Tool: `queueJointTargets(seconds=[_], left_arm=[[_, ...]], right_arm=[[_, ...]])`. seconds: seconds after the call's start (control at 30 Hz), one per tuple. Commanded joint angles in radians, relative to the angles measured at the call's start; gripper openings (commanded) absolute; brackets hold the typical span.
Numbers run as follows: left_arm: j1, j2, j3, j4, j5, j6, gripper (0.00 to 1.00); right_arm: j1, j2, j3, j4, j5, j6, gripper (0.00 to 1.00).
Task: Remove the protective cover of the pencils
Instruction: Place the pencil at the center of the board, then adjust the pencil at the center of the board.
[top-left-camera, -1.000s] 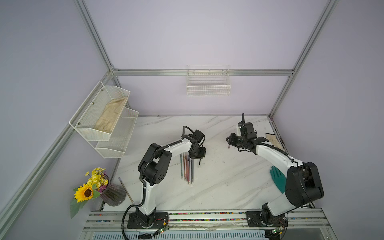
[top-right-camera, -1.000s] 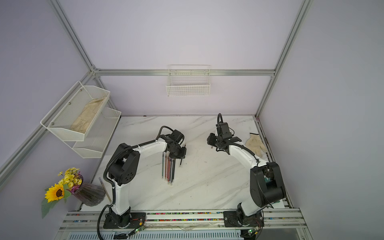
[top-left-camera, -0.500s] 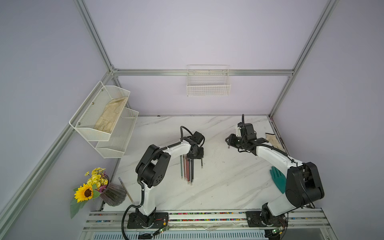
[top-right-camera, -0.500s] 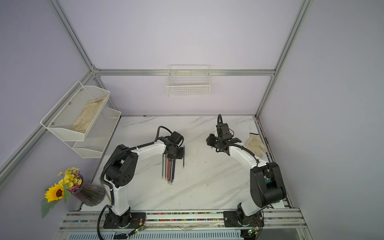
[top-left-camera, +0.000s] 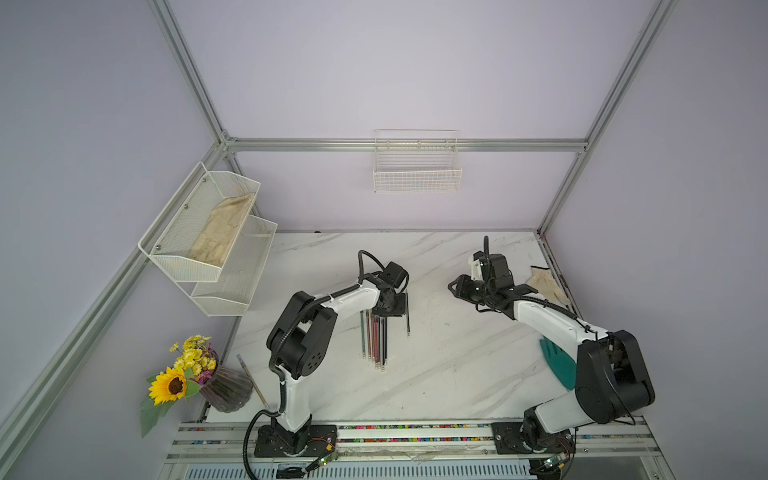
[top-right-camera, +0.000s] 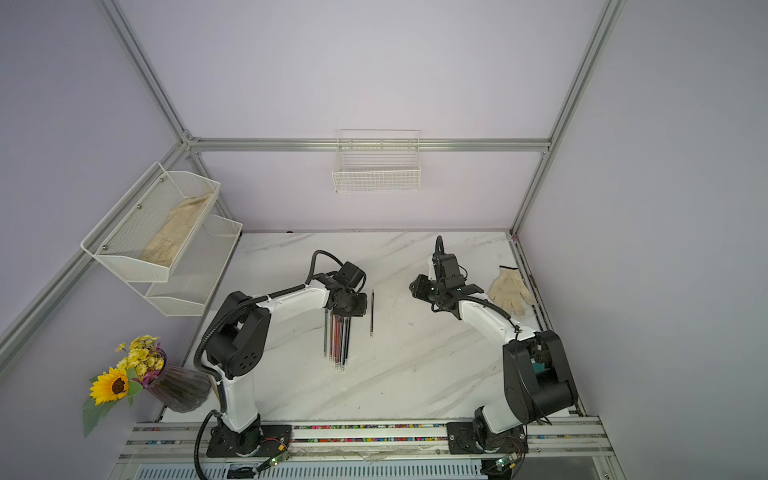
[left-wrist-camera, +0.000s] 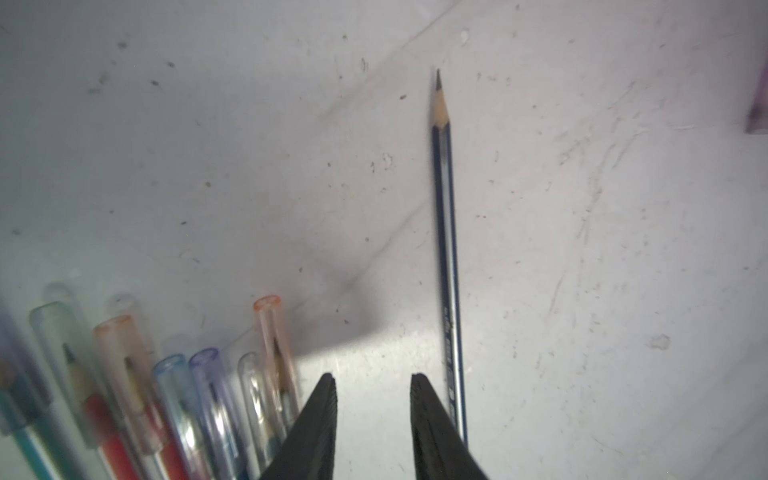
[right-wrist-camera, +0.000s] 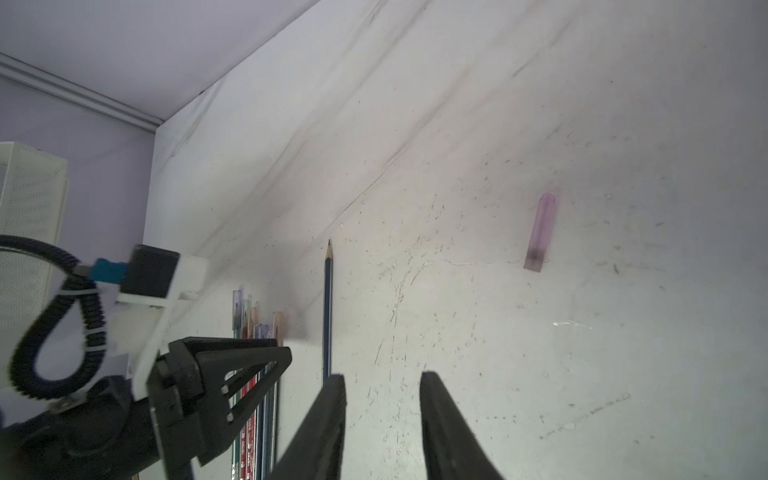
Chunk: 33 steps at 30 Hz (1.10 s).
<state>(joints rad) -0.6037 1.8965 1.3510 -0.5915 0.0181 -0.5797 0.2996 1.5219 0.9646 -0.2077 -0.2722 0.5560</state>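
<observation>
Marble table held the pencils in a tight bunch. One bare pencil lay just beside them. Your left gripper hung near the bunch's tip end, its fingers apart with nothing between them. Your left wrist view showed see-through caps on those tips; the top views did not. Your right wrist view showed a loose purple cap, well apart from the bare pencil. Your right gripper was open and empty too.

walls lilac | tabletop white marble, seemingly scuffed | wall basket wire
</observation>
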Motion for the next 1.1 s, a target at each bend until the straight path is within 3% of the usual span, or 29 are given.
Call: queueJointTargets(seconds=[0.0, 0.23, 0.4, 0.6, 1.07], left_arm=[[-0.004, -0.135, -0.040, 0.032, 0.008, 0.035, 0.35], [-0.008, -0.257, -0.151, -0.047, 0.038, 0.077, 0.31], [-0.023, -0.305, -0.252, -0.045, 0.038, 0.058, 0.32], [-0.047, -0.314, -0.299, -0.013, 0.042, 0.028, 0.28], [-0.050, -0.221, -0.330, 0.077, 0.063, 0.039, 0.28]], right_arm=[[0.015, 0.031, -0.035, 0.066, -0.037, 0.020, 0.34], [0.042, 0.037, -0.122, 0.208, -0.069, 0.061, 0.34], [0.097, 0.040, -0.197, 0.306, 0.004, 0.074, 0.34], [0.120, 0.020, -0.319, 0.442, 0.041, 0.081, 0.34], [0.131, 0.075, -0.332, 0.514, 0.024, 0.086, 0.34]])
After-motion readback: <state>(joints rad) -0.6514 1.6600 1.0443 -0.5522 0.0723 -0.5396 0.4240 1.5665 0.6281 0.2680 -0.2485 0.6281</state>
